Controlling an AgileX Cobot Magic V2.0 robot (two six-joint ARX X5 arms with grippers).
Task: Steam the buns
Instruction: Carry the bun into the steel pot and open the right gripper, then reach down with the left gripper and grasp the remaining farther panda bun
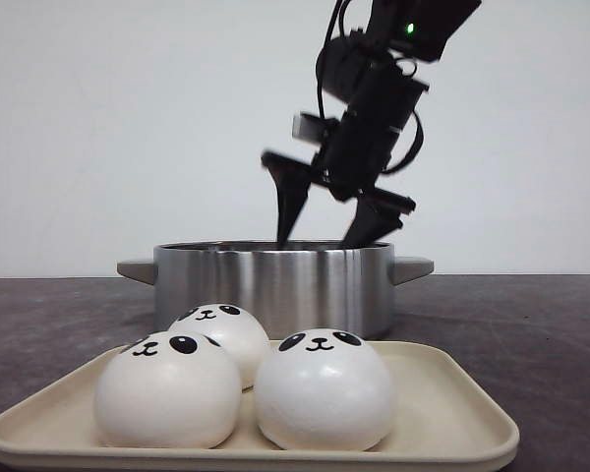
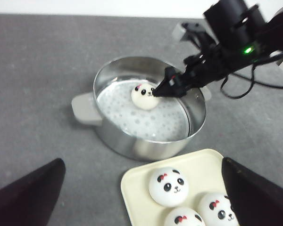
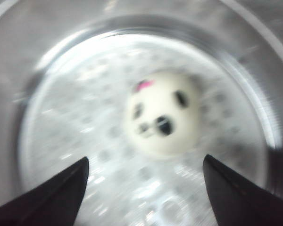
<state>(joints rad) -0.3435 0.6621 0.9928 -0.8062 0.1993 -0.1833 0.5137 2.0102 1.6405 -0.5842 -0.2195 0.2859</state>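
Underneath, dark grey table, white wall behind.

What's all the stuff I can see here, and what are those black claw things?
Glossy white panda-face buns: four; three on the tray, one in the pot.
Cream rectangular plastic tray: one, nearest the camera in the front view.
Round stainless steel steamer pot: one, silver, two handles, behind the tray on the table, perforated plate inside.
Dark grey table: one, under everything.
Right gripper: black, open, over the pot above its bun.
Left gripper: black, open, held back high, clear of the tray.
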